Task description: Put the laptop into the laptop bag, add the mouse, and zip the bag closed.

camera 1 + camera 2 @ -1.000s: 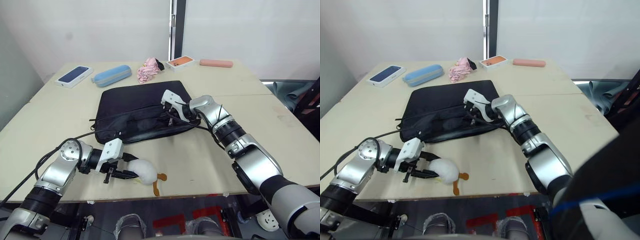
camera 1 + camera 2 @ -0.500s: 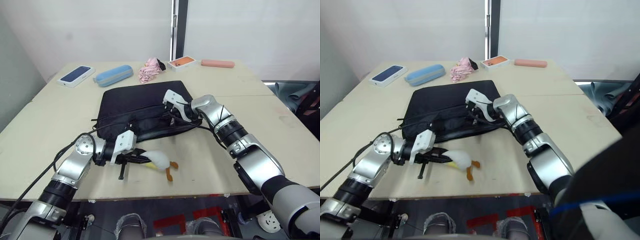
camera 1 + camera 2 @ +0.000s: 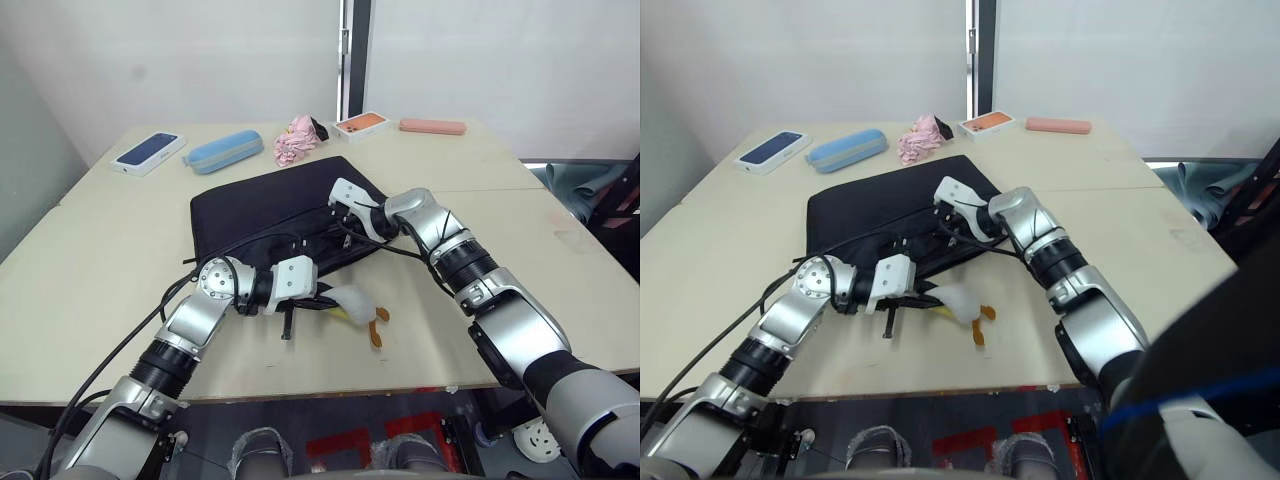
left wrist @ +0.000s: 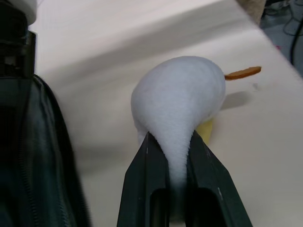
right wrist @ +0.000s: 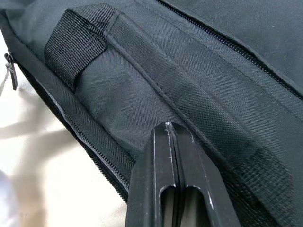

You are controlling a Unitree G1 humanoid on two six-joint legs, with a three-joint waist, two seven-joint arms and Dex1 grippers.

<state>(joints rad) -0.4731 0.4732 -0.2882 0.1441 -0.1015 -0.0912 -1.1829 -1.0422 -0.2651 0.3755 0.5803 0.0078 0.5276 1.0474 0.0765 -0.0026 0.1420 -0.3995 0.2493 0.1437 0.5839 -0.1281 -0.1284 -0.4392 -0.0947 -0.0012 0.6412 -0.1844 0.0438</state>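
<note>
The laptop bag (image 3: 270, 215) lies flat near the middle of the desk (image 3: 100, 260), its long axis running slantwise from the robot's near left toward its far right, zipper edge facing the robot; the right hand (image 3: 340, 225) rests on the bag's near right part, fingers (image 5: 173, 189) pressed together against the black fabric beside a strap handle (image 5: 75, 40); the left hand (image 3: 318, 298) grips a puffy white toy (image 3: 352, 300) with two orange feet (image 4: 242, 72), pinched between its fingers (image 4: 147, 189) just in front of the bag's zipper edge; beyond the bag lie a boxed phone (image 3: 150, 152), a blue case (image 3: 224, 151), a pink cloth (image 3: 298, 139), an orange-topped box (image 3: 362, 124) and a pink case (image 3: 432, 126).
</note>
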